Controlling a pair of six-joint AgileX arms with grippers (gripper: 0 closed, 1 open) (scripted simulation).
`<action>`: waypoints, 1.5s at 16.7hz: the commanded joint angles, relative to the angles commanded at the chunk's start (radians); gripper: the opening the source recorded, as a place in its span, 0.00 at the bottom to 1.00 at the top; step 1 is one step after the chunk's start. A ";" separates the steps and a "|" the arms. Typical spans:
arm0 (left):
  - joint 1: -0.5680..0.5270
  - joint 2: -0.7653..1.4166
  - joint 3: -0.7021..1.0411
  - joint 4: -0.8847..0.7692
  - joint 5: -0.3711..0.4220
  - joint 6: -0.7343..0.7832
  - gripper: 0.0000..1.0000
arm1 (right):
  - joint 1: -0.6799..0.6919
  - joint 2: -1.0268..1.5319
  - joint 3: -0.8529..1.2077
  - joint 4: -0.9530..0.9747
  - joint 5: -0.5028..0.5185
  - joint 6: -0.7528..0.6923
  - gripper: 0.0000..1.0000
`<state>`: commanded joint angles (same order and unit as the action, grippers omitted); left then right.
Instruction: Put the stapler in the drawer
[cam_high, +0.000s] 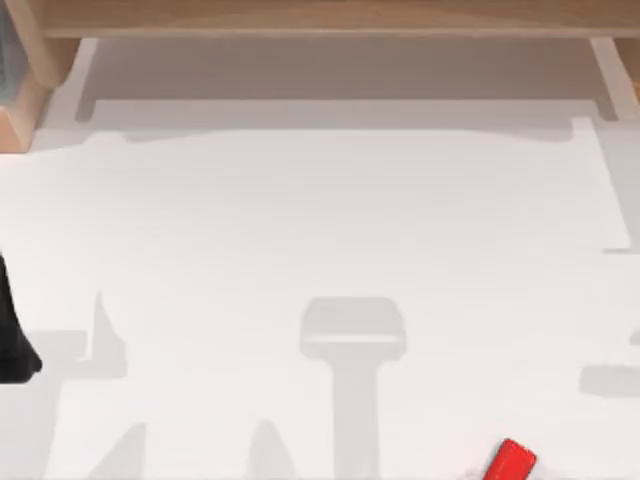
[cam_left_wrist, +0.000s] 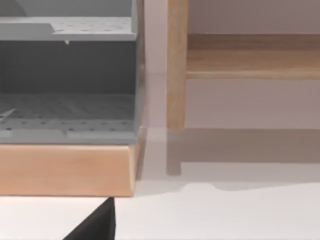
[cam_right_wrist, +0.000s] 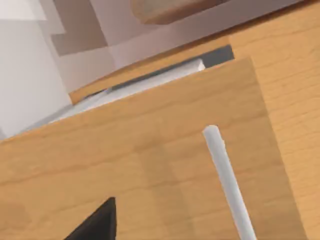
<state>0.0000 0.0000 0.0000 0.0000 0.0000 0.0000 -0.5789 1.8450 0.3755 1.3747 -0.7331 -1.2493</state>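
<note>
The stapler (cam_high: 510, 460), a small glossy red block, lies on the white table at the front right edge of the top view. A wooden drawer front (cam_right_wrist: 150, 165) with a pale bar handle (cam_right_wrist: 227, 180) is close before the right wrist camera. Along one edge of it a narrow gap shows white and grey. A black part of my right gripper (cam_right_wrist: 97, 222) juts in near that front, apart from the handle. My left arm (cam_high: 10, 330) is a black shape at the table's left edge. A black part of my left gripper (cam_left_wrist: 97, 225) hangs over the white table.
A long wooden shelf (cam_high: 320, 20) runs along the table's back on wooden legs (cam_left_wrist: 176, 65). At the back left stands a grey perforated rack (cam_left_wrist: 67, 75) on a wooden base (cam_left_wrist: 65, 170). Soft arm shadows lie on the table (cam_high: 320, 220).
</note>
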 joint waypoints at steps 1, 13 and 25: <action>0.000 0.000 0.000 0.000 0.000 0.000 1.00 | 0.044 -0.039 0.002 -0.060 0.004 0.074 1.00; 0.000 0.000 0.000 0.000 0.000 0.000 1.00 | 0.751 -0.344 0.259 -1.139 0.269 1.331 1.00; 0.000 0.000 0.000 0.000 0.000 0.000 1.00 | 1.341 -0.359 0.534 -2.208 0.658 2.521 1.00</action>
<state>0.0000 0.0000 0.0000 0.0000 0.0000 0.0000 0.7618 1.4861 0.9096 -0.8336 -0.0752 1.2713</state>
